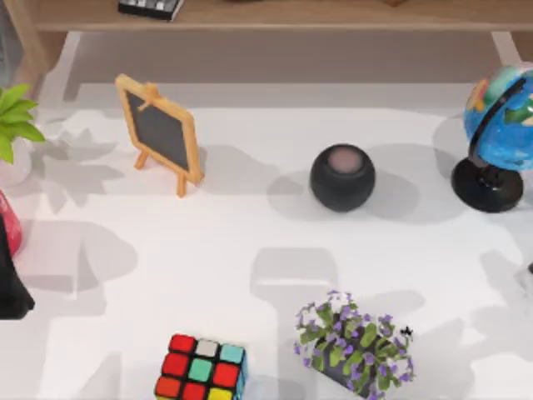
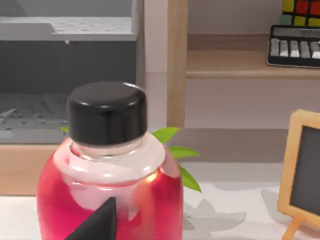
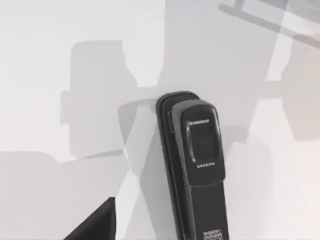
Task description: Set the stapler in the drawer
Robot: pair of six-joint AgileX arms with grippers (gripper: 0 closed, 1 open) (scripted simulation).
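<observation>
The stapler (image 3: 194,165) is black and long, and it lies flat on the white table right below my right wrist camera. A dark corner of my right gripper (image 3: 95,224) shows beside it, apart from it, with nothing held in sight. My left arm (image 1: 10,279) sits at the table's left edge, next to a red bottle (image 2: 110,200) with a black cap. Behind that bottle, in the left wrist view, is a grey drawer (image 2: 65,65) standing open in a wooden frame.
On the table stand a small chalkboard easel (image 1: 160,132), a dark round speaker (image 1: 342,177), a globe (image 1: 498,125), a puzzle cube (image 1: 200,368), a purple flower pot (image 1: 354,343) and a green plant (image 1: 12,125). A wooden shelf (image 1: 275,15) with a keyboard runs along the back.
</observation>
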